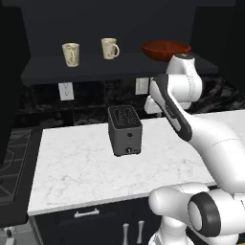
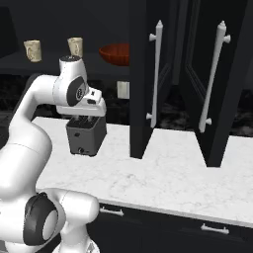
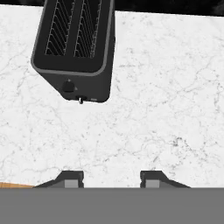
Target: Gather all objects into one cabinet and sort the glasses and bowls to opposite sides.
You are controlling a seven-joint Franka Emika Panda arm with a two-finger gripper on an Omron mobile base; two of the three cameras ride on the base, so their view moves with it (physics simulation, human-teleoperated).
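On the dark shelf of the cabinet (image 1: 119, 67), taken from left to right in the left base view, a cream mug (image 1: 71, 54) is seen first, a second cream mug (image 1: 109, 48) stands near it with its handle turned right, and the wide red-brown bowl (image 1: 165, 50) sits well apart at the right end, partly hidden behind the arm. No red cup can be made out. Below the shelf, the toaster (image 1: 125, 130) stands on the white marble counter (image 1: 72, 167).

In the hand view the gripper (image 3: 111, 179) is pointed down at the counter, its two fingertips held apart with nothing between them; the toaster lies just beyond them, toward the upper left of that view.

The shelf items are judged to lie above and behind the gripper, so any next reach would have to be made upward and away from the counter. In the right base view, two tall cabinet doors (image 2: 148, 74) with long white handles stand open to the right of the bowl.
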